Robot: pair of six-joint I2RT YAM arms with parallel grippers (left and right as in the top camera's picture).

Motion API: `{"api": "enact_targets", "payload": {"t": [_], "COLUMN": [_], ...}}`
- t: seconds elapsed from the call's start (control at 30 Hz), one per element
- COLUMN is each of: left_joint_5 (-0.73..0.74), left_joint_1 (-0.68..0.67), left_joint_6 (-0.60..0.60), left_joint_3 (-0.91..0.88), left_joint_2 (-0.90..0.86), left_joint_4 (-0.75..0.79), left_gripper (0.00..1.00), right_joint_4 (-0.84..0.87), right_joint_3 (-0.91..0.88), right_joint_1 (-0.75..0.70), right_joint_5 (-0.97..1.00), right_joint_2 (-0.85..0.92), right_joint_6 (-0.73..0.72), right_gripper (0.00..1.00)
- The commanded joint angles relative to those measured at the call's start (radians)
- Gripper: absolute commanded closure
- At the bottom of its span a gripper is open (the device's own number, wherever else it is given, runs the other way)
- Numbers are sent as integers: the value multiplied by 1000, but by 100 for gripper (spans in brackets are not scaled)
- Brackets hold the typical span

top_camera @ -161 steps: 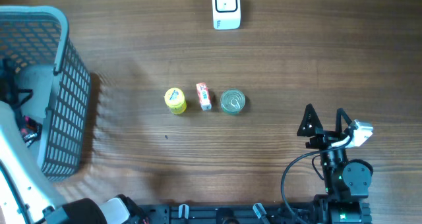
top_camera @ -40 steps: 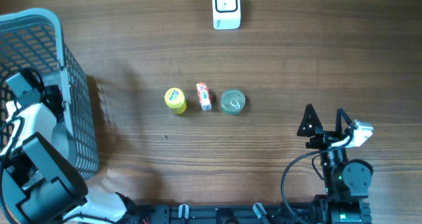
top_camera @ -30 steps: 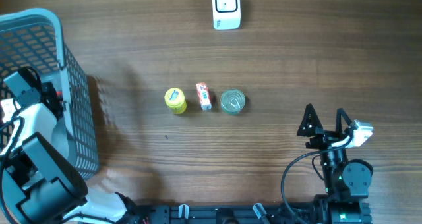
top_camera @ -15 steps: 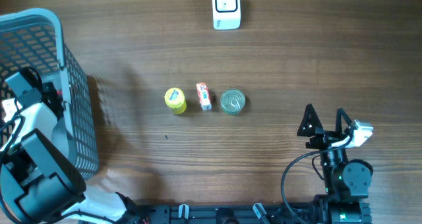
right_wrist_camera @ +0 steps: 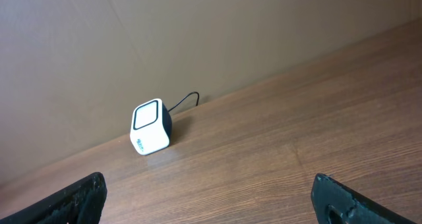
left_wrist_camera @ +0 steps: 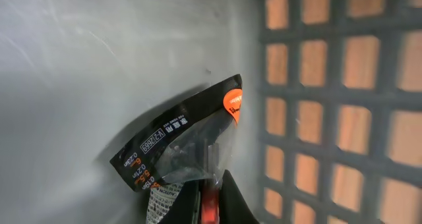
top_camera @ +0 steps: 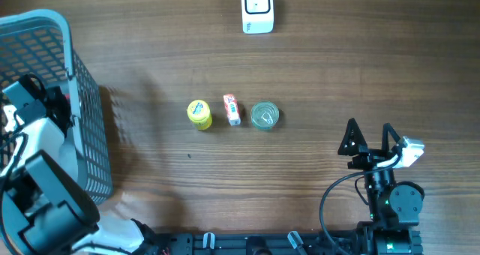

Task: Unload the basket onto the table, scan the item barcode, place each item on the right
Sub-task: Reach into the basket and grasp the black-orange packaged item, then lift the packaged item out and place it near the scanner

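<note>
At the far left, the left gripper (left_wrist_camera: 210, 188) is down inside the grey basket (top_camera: 45, 19), its fingers pressed together on the lower edge of a black packet (left_wrist_camera: 188, 141) with an orange spot. The packet hangs a little above the basket floor, just beside the mesh wall. So the step in hand looks like the pick-up, with the grip made and the lift just begun. Out on the wooden surface (top_camera: 337, 60), a yellow tub (top_camera: 199, 114), a small red-and-white box (top_camera: 232, 109) and a tin can (top_camera: 264, 115) stand in a short row. The white scanner (top_camera: 257, 8) sits well beyond them at the far edge. At the right, the right gripper (top_camera: 369, 131) rests spread wide and empty. The next move probably calls for raising the packet further up, clear of the mesh wall, then carrying it across to the scanner. There it must be turned so its barcode faces the scanner's window — only small white print shows here, no bars that I can make out.
</note>
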State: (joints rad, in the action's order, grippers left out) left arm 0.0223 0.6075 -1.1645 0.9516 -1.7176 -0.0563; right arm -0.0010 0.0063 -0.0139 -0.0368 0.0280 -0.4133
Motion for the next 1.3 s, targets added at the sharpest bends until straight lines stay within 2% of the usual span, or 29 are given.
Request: {"api": "enact_targets", "payload": {"t": [0.0, 0.17, 0.3, 0.37, 0.5, 0.57, 0.67, 0.73, 0.77, 0.8, 1.0, 1.07, 1.17, 1.27], "left_joint_5": [75, 85, 195, 288, 378, 506, 706, 737, 734, 723, 463, 438, 490, 671], "left_joint_1": [37, 143, 229, 248, 249, 247, 236, 161, 78, 26, -442, -547, -670, -734], "left_joint_6": [6, 18, 35, 30, 23, -32, -192, -273, -310, -311, -312, -383, -539, -665], "left_joint_3": [36, 76, 76, 79, 121, 156, 167, 167, 167, 167, 167, 167, 167, 167], "left_joint_2": [159, 349, 507, 563, 632, 643, 642, 642, 641, 638, 573, 513, 343, 161], "left_joint_4": [-31, -219, -316, -315, -306, -256, -111, -69, -58, -41, -15, -56, -114, -113], "left_gripper": [96, 96, 96, 96, 96, 96, 96, 96, 96, 96, 96, 96, 96, 96], "right_joint_4": [2, 2, 2, 2, 2, 2, 2, 2, 2, 2, 2, 2, 2, 2], "right_joint_3": [-1, -1, -1, -1, -1, -1, -1, -1, -1, -1, -1, -1, -1, -1], "right_joint_1": [3, 3, 3, 3, 3, 3, 3, 3, 3, 3, 3, 3, 3, 3], "right_joint_5": [-10, -10, -10, -10, -10, -10, -10, -10, -10, -10, -10, -10, -10, -10], "right_joint_2": [-5, -5, -5, -5, -5, -5, -5, -5, -5, -5, -5, -5, -5, -5], "right_joint_6": [18, 18, 18, 18, 18, 18, 18, 18, 18, 18, 18, 18, 18, 18], "right_gripper": [0, 0, 0, 0, 0, 0, 0, 0, 0, 0, 0, 0, 0, 0]}}
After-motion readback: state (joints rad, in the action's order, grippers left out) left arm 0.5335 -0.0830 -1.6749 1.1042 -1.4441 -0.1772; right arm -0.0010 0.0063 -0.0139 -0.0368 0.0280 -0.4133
